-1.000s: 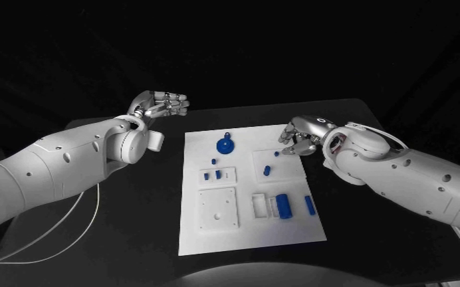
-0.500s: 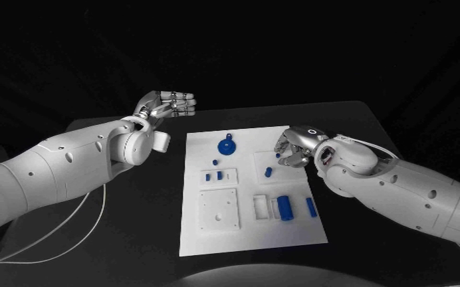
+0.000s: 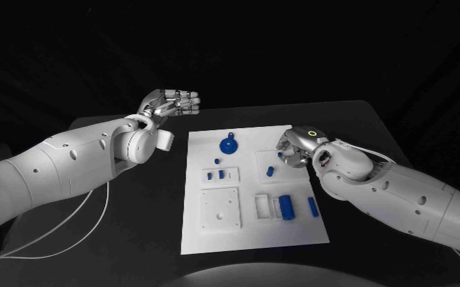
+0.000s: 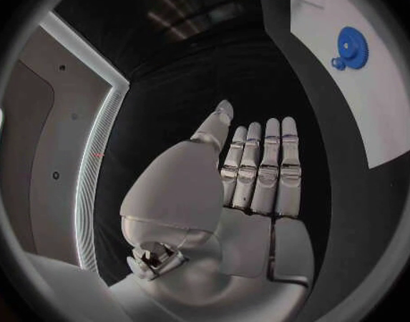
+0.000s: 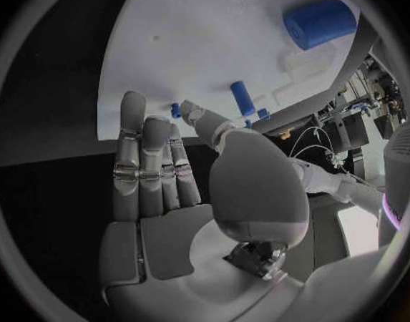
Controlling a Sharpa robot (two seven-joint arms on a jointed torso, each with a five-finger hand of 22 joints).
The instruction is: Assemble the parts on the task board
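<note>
The task board [image 3: 251,230] lies mid-bench with blue parts [image 3: 284,206] on it. The right hand [image 3: 297,146] hovers over the board's far right corner, fingers [image 5: 142,161] curled, holding nothing. The left hand [image 3: 171,104] is raised beyond the board's left edge, fingers [image 4: 269,166] straight, empty.

Overhead head view, two wrist close-ups
</note>
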